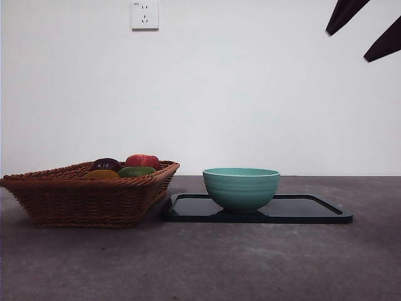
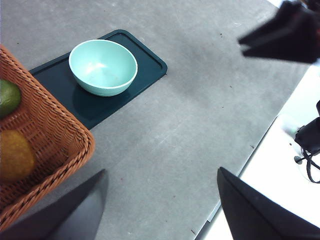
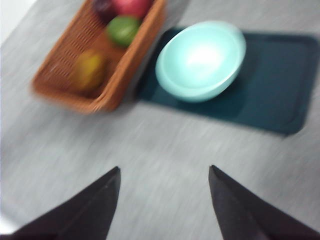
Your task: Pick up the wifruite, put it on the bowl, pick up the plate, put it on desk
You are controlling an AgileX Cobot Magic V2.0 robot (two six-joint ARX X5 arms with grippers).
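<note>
Two arms, both up high in the air, touching nothing. Left gripper (image 2: 160,205) wide open, two black jaws spread far apart, nothing between them. Right gripper (image 3: 162,200) open too, jaws apart, nothing held; a bit blurry in the right wrist view. From the front, only two dark tips (image 1: 363,28) poking in at the top right corner, pointing down and to the left. The same tips dark at the far side in the left wrist view.
</note>
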